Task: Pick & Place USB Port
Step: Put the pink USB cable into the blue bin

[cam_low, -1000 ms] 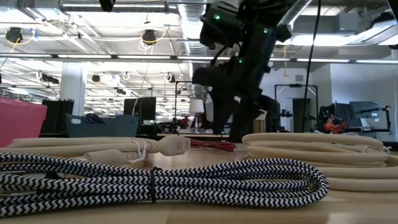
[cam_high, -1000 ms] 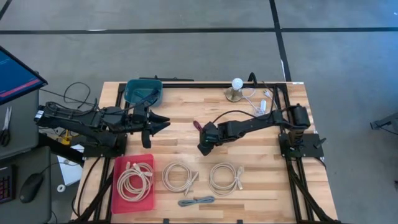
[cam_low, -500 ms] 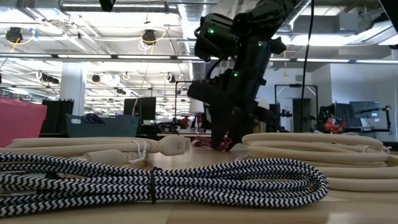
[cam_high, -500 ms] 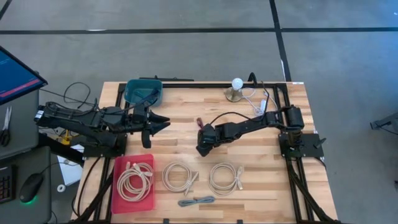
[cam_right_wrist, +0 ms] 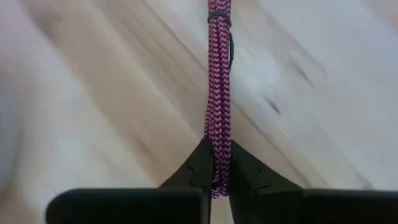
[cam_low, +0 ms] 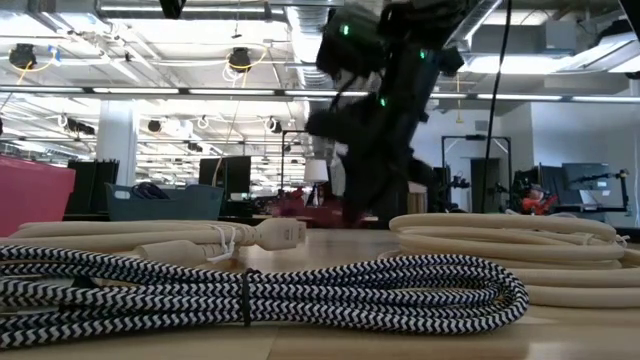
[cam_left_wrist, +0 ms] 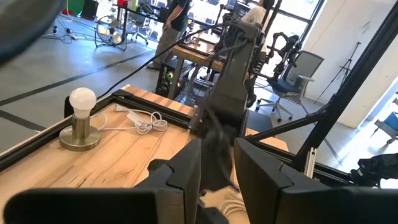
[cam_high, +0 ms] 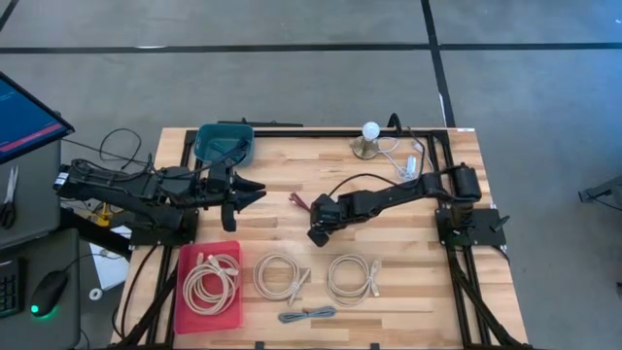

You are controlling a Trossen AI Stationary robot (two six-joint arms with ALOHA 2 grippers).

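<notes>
A magenta braided USB cable [cam_right_wrist: 219, 93], bundled with a dark tie, is near the table's middle [cam_high: 300, 202]. My right gripper [cam_right_wrist: 217, 177] is over it, slanting down, and is shut on one end of the bundle. In the low view the cable [cam_low: 295, 212] shows as a blurred red streak left of the right gripper [cam_low: 365, 205]. My left gripper [cam_high: 255, 194] is held level above the table's left part, open and holding nothing; its wrist view looks between its fingers [cam_left_wrist: 186, 177] at the right arm. My right gripper pinches the near end of the cable bundle [cam_right_wrist: 217, 163], several strands together, between its two fingers. The fingers come slanting down from the table's right. The bundle runs straight on ahead of the fingertips, close over the wood.
A red tray [cam_high: 187, 292] with a cream cable coil is at the near left. Two more cream coils [cam_high: 277, 275] [cam_high: 352, 278] and a grey braided cable [cam_high: 306, 314] lie near the front edge. A teal bin [cam_high: 225, 143] and a bulb lamp [cam_high: 369, 139] stand at the back.
My right gripper has dipped onto the magenta cable and shut on its end. The cable's free end has swung toward the table's left. My left arm has kept still.
</notes>
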